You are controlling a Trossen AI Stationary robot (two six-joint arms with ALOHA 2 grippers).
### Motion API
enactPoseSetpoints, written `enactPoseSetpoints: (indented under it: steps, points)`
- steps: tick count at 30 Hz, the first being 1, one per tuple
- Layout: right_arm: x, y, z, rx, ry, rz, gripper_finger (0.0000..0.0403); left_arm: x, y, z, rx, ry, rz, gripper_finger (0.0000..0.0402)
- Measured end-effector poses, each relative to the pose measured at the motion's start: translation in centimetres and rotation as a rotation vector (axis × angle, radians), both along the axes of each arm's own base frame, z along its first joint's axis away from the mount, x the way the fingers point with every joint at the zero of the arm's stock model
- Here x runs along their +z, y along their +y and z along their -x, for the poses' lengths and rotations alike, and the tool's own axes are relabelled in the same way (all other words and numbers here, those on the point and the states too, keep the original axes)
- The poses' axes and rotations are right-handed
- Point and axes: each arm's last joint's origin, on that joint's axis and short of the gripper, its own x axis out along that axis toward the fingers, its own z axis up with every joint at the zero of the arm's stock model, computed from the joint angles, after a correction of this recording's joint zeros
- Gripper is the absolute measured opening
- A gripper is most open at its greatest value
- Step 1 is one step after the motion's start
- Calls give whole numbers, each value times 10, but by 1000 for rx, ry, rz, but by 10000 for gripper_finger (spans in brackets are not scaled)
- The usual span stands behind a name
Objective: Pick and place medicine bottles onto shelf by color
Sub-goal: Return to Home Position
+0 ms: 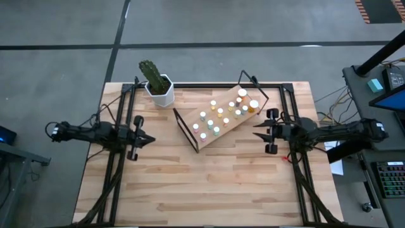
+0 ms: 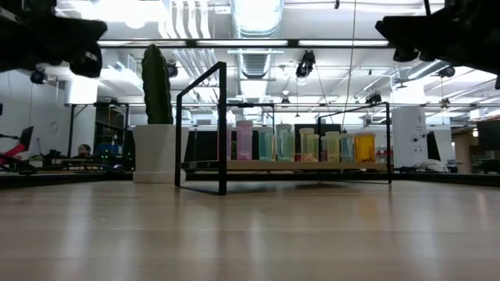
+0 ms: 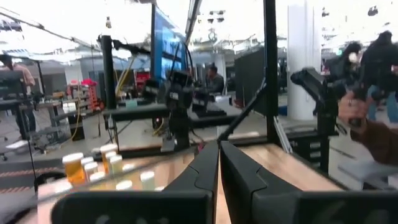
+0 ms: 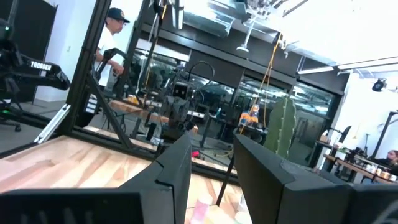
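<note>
**Both hands off the shelf, bottles on board**

On the worktop [image 1: 209, 183] I see the shelf [image 1: 189, 126] lying skewed between my arms, beside a potted cactus [image 1: 158, 85]. The low view cuts both arms off at its top edge. My left hand [image 1: 147, 138] hovers well apart from the shelf, fingers pressed together, holding nothing. My right hand [image 1: 258, 130] hovers near its other end, fingers parted, empty. The medicine bottles [image 1: 221, 114] stand on the shelf; several cap colours I cannot make out.
</note>
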Motion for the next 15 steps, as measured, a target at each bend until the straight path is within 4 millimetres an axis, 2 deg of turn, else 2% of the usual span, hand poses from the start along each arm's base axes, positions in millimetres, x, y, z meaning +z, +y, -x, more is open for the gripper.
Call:
enactPoseSetpoints:
  steps: [3, 15]
  points:
    - [1, 0, 4, -1, -28, 2, 111, -8, 0, -2, 0, 13, -2, 0]
    - [2, 0, 5, 9, -40, -2, 111, -9, -1, -3, 0, 13, -4, 0]
